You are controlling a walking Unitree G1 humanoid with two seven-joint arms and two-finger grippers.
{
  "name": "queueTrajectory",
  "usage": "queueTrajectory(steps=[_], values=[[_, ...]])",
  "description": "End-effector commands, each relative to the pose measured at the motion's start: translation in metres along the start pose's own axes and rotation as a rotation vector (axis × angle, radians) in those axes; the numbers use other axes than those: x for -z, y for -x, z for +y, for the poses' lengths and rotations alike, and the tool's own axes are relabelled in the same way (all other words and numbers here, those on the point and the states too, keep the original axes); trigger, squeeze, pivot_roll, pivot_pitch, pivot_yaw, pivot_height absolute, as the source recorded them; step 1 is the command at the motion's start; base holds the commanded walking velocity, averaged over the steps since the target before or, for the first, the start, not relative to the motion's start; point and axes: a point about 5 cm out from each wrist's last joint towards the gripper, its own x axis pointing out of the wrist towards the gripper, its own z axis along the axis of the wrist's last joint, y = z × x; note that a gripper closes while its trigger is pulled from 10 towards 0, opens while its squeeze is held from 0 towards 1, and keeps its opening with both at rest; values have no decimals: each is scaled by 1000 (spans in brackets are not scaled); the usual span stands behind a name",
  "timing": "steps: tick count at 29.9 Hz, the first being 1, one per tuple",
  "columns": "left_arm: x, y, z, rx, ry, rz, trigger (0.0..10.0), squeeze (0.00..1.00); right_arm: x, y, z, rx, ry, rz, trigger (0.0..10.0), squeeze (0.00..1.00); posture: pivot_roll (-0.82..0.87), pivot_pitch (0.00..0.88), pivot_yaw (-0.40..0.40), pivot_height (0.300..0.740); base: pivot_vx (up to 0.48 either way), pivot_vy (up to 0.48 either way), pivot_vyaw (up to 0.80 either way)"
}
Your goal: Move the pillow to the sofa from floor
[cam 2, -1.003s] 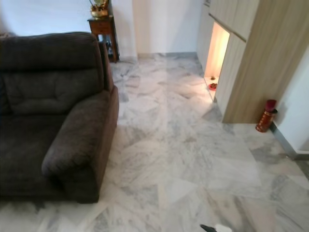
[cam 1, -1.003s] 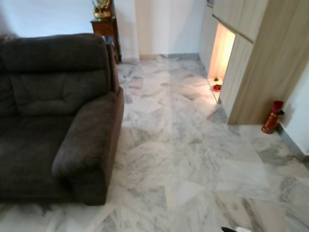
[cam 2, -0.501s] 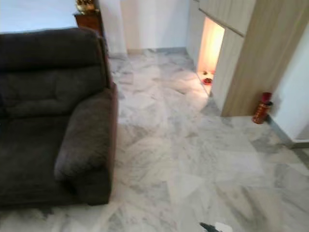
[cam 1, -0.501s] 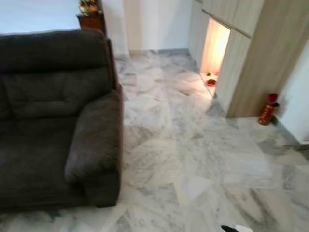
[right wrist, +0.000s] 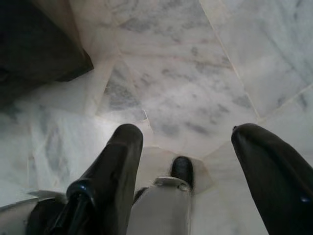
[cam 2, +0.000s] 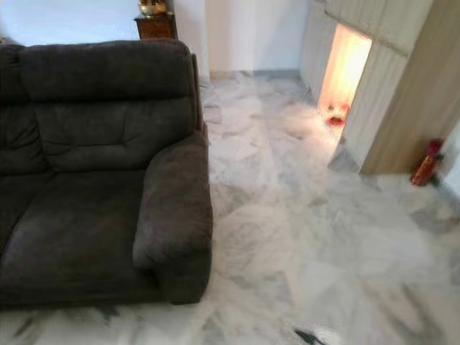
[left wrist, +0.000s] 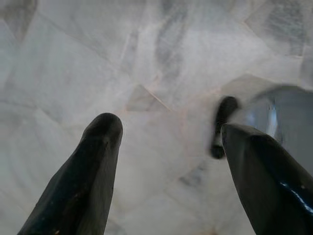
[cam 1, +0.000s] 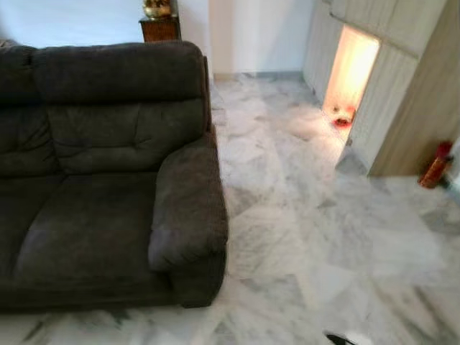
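- While the camera has swung left over the last second, more of the dark grey sofa comes into sight, so the robot is turning.
- No pillow lies on the marble floor or the seat; searching seems unfinished.
- Left gripper and right gripper hang spread, empty, over tiles.

No text, label, brand, number or sign could be read anywhere. The red canister, standing well to the right of the sofa by the wood-panelled wall, was too small and blurred to show any lettering. The object on the small table behind the sofa bore no legible marking either.
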Motion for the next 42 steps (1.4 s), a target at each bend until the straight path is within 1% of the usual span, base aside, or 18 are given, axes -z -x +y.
queueTrajectory(steps=[1,6,7,10,14,18,21,23,25,27,30,34,35,37,42], values=[[0,1,7,-15,-18,4,10000,0,-6,-3,10,-22,-9,-18,10000,0,53,0,27,740,0,472,0],[0,1,7,-16,-16,4,10000,0,-6,-3,10,-25,-14,-21,10000,0,56,0,25,740,0,472,0],[0,1,7,-16,-16,4,10000,0,-7,-3,10,-31,7,-22,10000,0,57,0,23,740,0,472,0],[0,1,7,-16,-13,4,10000,0,-8,-3,10,-35,13,-28,10000,0,58,0,21,740,0,472,0],[0,1,6,-16,-11,4,10000,0,-8,-2,9,-37,34,-27,10000,0,58,0,20,740,0,472,741],[0,1,6,-15,-10,5,10000,0,-8,-2,10,-43,11,-29,10000,0,55,0,20,740,0,472,800],[0,1,6,-14,-14,5,10000,0,-7,-2,10,-37,-27,-31,10000,0,54,0,20,740,0,471,0],[0,0,6,-14,-14,4,10000,0,-7,-2,10,-32,-33,-30,10000,0,54,0,20,740,0,469,0],[-1,0,6,-13,-15,3,10000,0,-8,-3,10,-31,-17,-30,10000,0,54,0,21,740,0,469,0],[-1,0,6,-13,-15,2,10000,0,-8,-3,10,-31,-24,-32,10000,0,54,0,22,740,0,469,0],[-1,0,6,-14,-17,2,10000,0,-8,-3,10,-35,18,-21,10000,0,54,0,25,740,0,469,0],[-1,0,7,-15,-17,1,10000,0,-8,-3,11,-38,10,-21,10000,0,54,0,25,740,0,469,0],[-2,0,7,-15,-17,1,10000,0,-8,-3,11,-43,26,-20,10000,0,53,0,28,740,0,469,0],[-2,0,7,-15,-17,1,10000,0,-9,-3,11,-45,31,-21,10000,0,55,0,26,740,0,469,0],[-2,0,7,-16,-17,1,10000,0,-9,-3,11,-44,31,-23,10000,0,56,0,27,740,0,469,800]])
